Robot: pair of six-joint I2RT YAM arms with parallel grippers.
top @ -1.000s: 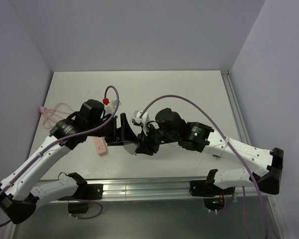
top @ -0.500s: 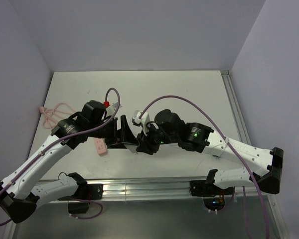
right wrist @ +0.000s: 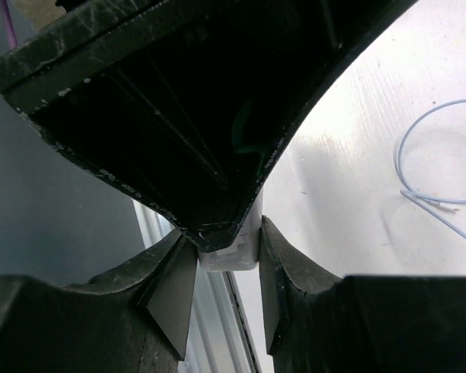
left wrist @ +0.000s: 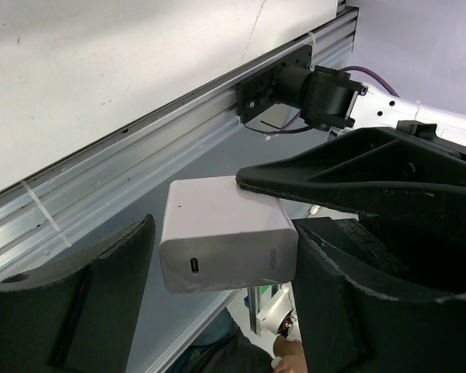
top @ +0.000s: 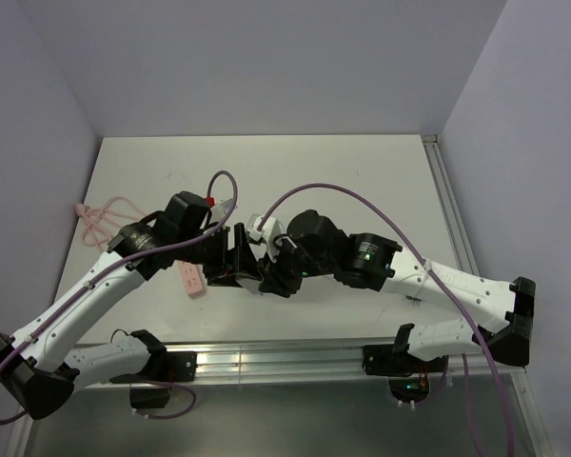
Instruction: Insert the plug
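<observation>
In the right wrist view a thin whitish wire loops on the white table, with a small pale tip; I cannot make out the plug head clearly. A white charger block with a small port on its face hangs in the air. My right gripper is shut on it, and its black finger lies along the block's top. My left gripper is open around the block, with its right finger touching and a slim gap at its left finger. In the top view the two grippers meet, left and right.
A pink socket strip lies on the table just left of the grippers, and its pink cord is bunched at the left edge. The aluminium rail runs along the near edge. Purple robot cables arch above the arms.
My left arm has barely moved, keeping its open gripper around the block in the right gripper. The right gripper has barely moved.
</observation>
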